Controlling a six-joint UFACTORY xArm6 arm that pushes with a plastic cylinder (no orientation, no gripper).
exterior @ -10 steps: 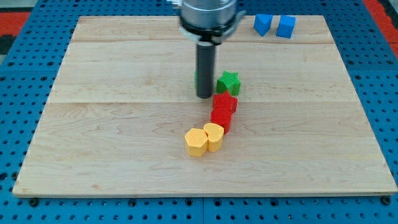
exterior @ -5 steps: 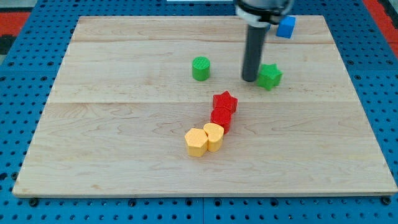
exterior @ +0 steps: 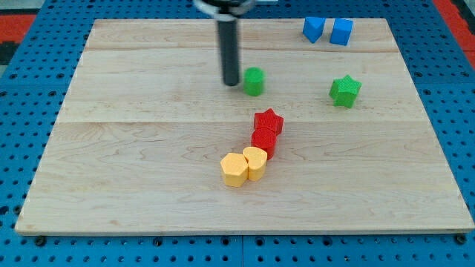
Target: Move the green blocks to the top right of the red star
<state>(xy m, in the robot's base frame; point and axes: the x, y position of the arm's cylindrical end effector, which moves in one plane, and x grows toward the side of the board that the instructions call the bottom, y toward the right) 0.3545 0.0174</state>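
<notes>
On the pale wooden tabletop (exterior: 148, 185), my tip (exterior: 231, 83), the lower end of the straight dark rod, stands just beside the small green cylinder block (exterior: 254, 81), on its side toward the view's left, close enough that contact cannot be ruled out. There is no end effector with jaws here, only the rod, so nothing opens, closes or clamps.

The green star-shaped block (exterior: 345, 90) sits well apart toward the view's right, already up and to the right of the red star-shaped block (exterior: 269, 121). The green cylinder lies above the red star and slightly to its left, so the step in hand appears to be moving this second green block.

The next move looks like a sideways push toward the view's right, carrying the cylinder along the band of bare wood between it and the green star. My tip is on the correct side for that. The line needs to stay level, since a downward drift could bring the cylinder against the red star and the red block (exterior: 263, 141) touching it below, with two yellow blocks (exterior: 243, 165) clustered at the chain's lower end.

Two blue blocks (exterior: 327, 30) rest near the top edge, clear of the path. The right edge lies well beyond the green star.
</notes>
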